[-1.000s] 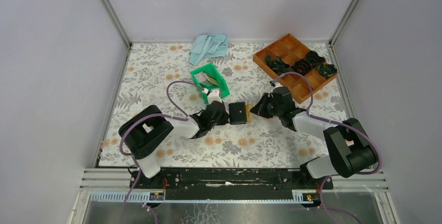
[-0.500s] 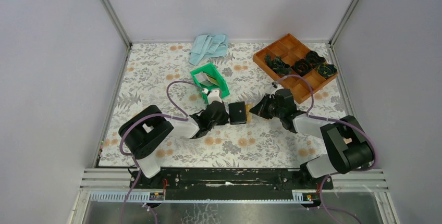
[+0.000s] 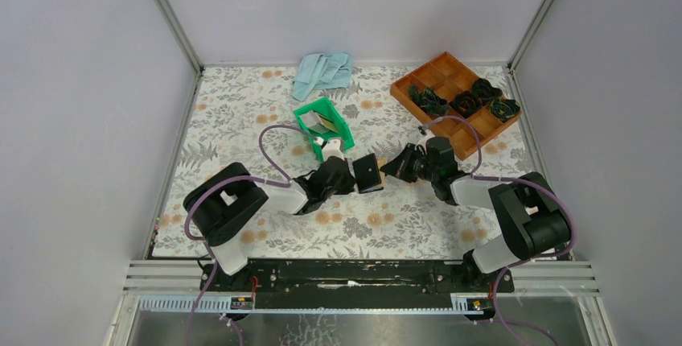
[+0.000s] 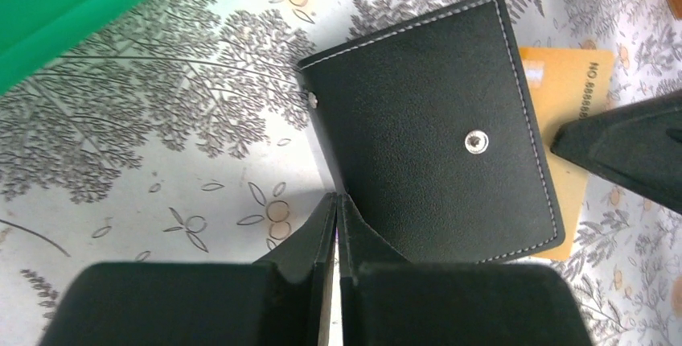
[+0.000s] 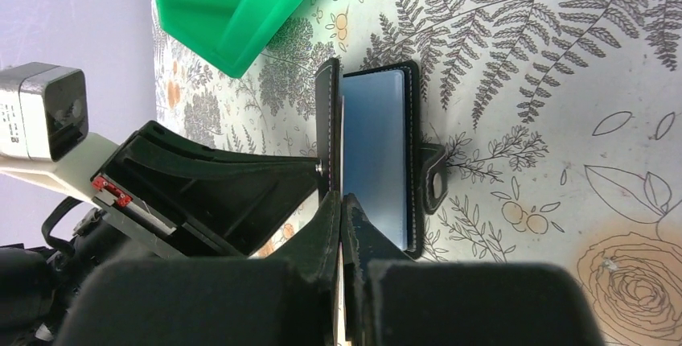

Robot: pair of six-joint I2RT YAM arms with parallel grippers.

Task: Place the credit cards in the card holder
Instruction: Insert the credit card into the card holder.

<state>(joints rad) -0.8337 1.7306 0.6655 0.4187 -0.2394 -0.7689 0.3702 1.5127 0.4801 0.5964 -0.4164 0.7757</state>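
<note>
a black grained-leather card holder [image 4: 426, 137] with pale stitching and a round metal snap is lying on the fern-printed desk [image 4: 161, 121], between both arms. the left pincer [image 4: 336, 201] is clenching its near edge. the right pincer [image 5: 342, 201] is gripping a thin, flat gold credit card [image 4: 563, 96] that is poking out beyond the holder's opposite edge

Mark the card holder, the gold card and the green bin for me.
card holder [image 4: 418, 145]: left wrist view, middle of its black cover.
gold card [image 4: 563, 80]: left wrist view, exposed part beside the holder.
green bin [image 5: 233, 8]: right wrist view, its side wall.
</note>
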